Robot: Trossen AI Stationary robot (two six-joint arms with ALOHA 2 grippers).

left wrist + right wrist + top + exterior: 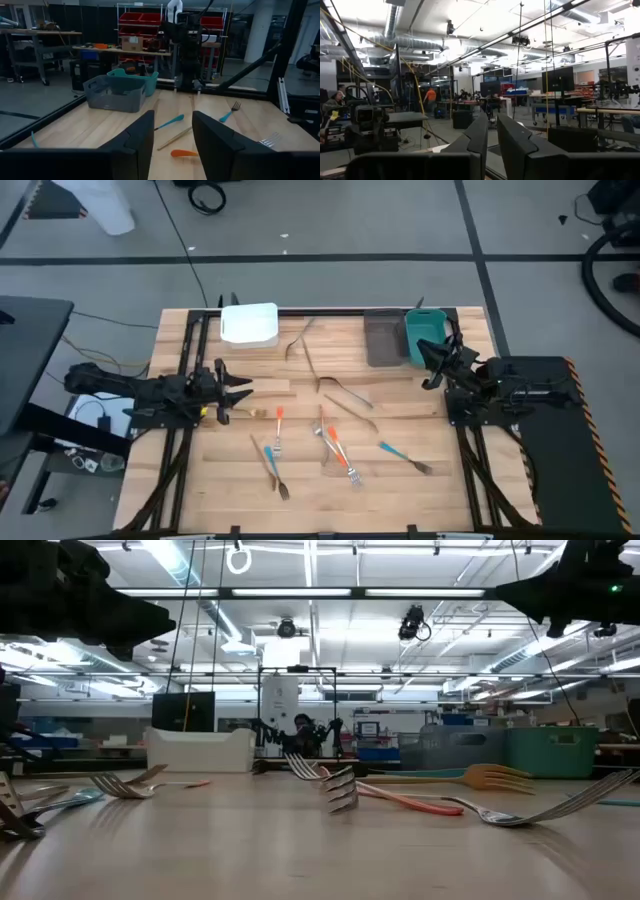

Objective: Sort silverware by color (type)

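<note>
Lay scattered over the middle and near part of the wooden table [200, 480]: silverware [330, 442] in orange, blue and thin tan, with a white bin [249, 324] at the far left edge and a grey bin [383, 337] and teal bin [422, 332] touching side by side at the far right. Hovered at the table's left side with jaws parted and empty, an orange handle lying past the fingers [140, 142]: left gripper [238, 390]. Waited raised at the right beside the teal bin, jaws narrowly apart and holding nothing: right gripper [430, 360].

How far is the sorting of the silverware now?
Nothing looks sorted yet: the silverware lies scattered on the table, and no piece shows in the white bin. The left gripper is open and empty, raised above the table; the right gripper holds nothing near the teal bin.
</note>
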